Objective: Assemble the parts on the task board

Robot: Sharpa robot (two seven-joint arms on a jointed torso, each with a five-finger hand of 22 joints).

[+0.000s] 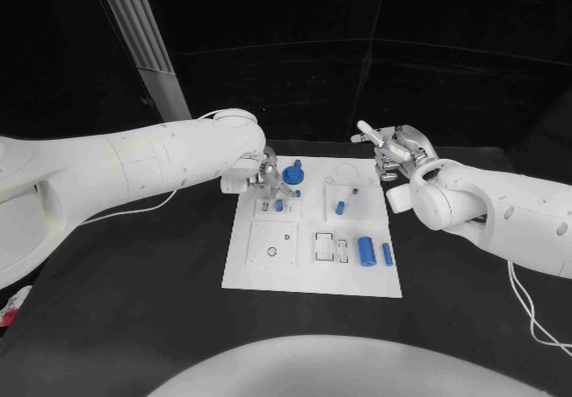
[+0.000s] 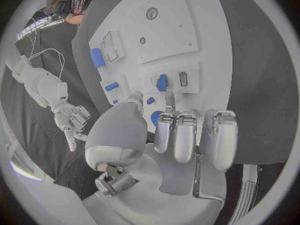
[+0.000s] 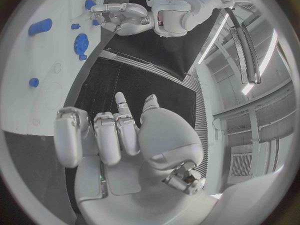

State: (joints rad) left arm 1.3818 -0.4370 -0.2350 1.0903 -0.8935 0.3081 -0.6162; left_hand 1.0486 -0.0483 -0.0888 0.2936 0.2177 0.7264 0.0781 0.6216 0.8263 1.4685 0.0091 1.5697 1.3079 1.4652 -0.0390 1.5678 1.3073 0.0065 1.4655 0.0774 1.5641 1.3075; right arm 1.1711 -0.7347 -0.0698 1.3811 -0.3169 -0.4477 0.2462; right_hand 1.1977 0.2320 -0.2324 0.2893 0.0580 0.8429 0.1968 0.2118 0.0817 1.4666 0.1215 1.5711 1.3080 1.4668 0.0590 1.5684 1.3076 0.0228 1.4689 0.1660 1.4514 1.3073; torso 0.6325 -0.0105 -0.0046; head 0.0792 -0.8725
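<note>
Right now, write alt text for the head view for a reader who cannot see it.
A white task board lies on a black table with small blue parts on it. The left hand hovers over its far left corner; the right hand, empty, is raised beside its far right corner.

Two bulky white arms, silver hands [image 1: 264,171] [image 1: 393,149], thin white cables.

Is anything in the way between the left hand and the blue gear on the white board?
Nothing visible: the left hand hovers just to the left of the round blue gear on the white task board.
</note>
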